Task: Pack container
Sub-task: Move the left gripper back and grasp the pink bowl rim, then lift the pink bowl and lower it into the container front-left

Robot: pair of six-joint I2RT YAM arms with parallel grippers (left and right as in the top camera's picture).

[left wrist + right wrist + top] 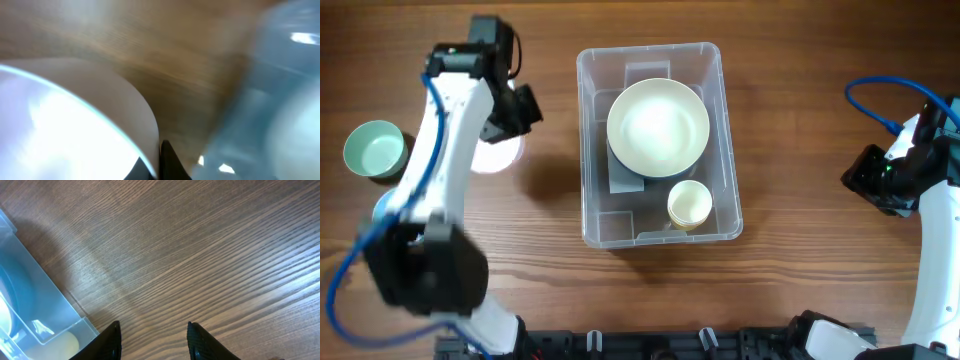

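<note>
The left arm reaches up the left side of the desk point(800, 80), its wrist bent so the left hand point(520, 108) sits over the rim of a white bowl point(505, 155) just left of the container point(650, 50). The left wrist view is badly blurred: a single dark finger point(170, 162) shows at the bowl's edge, and that hand is closed. The right arm stands at the desk's far right edge, well clear of the container, its right hand point(154, 326) angled down over bare wood with the fingers spread and nothing between them. The clear container sits at the middle of the desk, holding a large cream bowl point(658, 127) toward its far end and a small yellow cup point(689, 204) in the near right corner. A pale green bowl point(375, 150) rests at the far left.
</note>
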